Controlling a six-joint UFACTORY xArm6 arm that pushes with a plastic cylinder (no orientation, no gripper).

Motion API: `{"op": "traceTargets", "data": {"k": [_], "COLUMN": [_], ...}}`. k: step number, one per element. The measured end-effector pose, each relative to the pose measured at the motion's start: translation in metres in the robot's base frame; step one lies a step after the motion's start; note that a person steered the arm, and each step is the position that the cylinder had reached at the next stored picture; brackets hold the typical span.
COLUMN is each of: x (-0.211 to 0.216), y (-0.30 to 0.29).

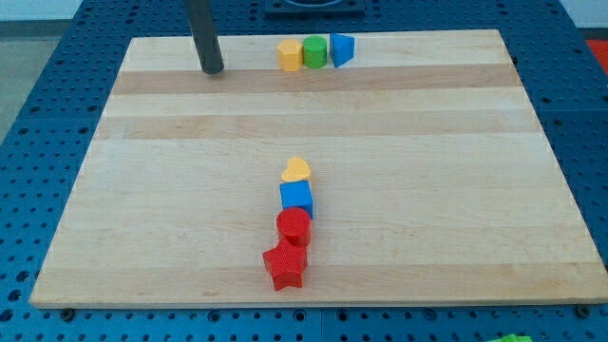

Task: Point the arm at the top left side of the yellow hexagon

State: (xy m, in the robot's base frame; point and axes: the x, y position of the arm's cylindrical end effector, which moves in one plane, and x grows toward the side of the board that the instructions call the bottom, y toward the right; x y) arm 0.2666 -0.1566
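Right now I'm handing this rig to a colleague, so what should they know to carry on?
My tip rests on the board near the view's top, left of the yellow hexagon and apart from it.
The hexagon heads a row with a green block and a blue block.
Done: the tip is near.
Left: close in on the hexagon's top left side.

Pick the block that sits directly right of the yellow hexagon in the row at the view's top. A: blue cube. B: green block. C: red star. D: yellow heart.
B: the green block stands right beside the yellow hexagon on its right, with a blue block beyond it; my tip is off to the hexagon's left.
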Motion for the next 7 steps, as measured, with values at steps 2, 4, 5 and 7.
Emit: {"op": "traceTargets", "data": {"k": [2, 4, 5, 7], "x": [-0.045, -0.073, -0.074, -0.074], "y": [0.022, 0.072, 0.072, 0.082]}}
